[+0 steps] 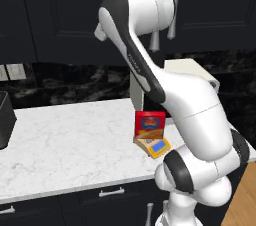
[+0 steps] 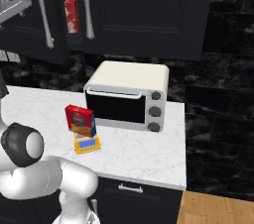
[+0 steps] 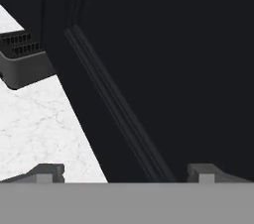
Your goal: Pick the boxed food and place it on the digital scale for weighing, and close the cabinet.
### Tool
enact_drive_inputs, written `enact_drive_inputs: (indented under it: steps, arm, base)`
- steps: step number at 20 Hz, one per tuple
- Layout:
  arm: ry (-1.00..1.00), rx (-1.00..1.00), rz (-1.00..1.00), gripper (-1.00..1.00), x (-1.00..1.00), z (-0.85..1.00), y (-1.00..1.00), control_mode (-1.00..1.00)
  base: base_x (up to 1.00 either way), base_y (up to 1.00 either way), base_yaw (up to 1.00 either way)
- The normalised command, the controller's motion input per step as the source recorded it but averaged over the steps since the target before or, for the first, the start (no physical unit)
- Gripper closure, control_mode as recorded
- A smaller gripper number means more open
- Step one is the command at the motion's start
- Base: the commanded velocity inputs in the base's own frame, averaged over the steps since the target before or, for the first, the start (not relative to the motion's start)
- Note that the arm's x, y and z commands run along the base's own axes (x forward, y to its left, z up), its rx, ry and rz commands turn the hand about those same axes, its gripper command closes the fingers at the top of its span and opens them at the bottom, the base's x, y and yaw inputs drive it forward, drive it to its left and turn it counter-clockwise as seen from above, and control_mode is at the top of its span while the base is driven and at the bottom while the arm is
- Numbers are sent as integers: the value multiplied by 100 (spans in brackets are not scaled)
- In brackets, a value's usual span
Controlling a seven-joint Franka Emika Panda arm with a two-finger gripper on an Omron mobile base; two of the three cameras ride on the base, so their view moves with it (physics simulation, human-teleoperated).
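Observation:
The boxed food (image 2: 81,120), a red carton with an orange picture, stands upright on the small orange-tan digital scale (image 2: 87,144) on the white counter, in front of the toaster oven. Both also appear beside my arm, as the boxed food (image 1: 150,124) and the scale (image 1: 156,146). My gripper (image 3: 124,173) is open with nothing between its widely spaced fingertips (image 3: 48,172). It faces a dark door panel of the cabinet (image 3: 163,69) at close range. The cabinet (image 2: 30,25) has its left door swung out, with a gap between the two handled doors.
A cream toaster oven (image 2: 130,96) sits behind the scale. A red-and-white mottled carton (image 2: 72,15) shows inside the cabinet, between the silver bar handles (image 2: 87,7). A black appliance (image 1: 4,120) stands at the counter's left end. Black drawers (image 1: 111,192) run below the counter edge.

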Motion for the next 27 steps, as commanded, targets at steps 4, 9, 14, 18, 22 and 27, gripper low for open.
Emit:
enact_drive_inputs:
  steps: [4, 9, 14, 18, 22, 27]
  arm:
    - [0, 17, 13, -100, 91, 0, -47, -100]
    - [1, 7, 4, -100, 78, 0, -20, -100]
    - [0, 4, 3, -100, 97, -6, -14, -100]
    - [-1, 4, 1, -100, 94, -26, -6, -100]
    - [-7, 4, 0, -100, 75, -48, -1, -100]
    - [-11, 7, 0, -100, 55, -66, -7, -100]
  base:
    - [0, 0, 0]
    - [0, 0, 0]
    - [0, 0, 0]
    - [0, 0, 0]
    - [0, 0, 0]
    - [0, 0, 0]
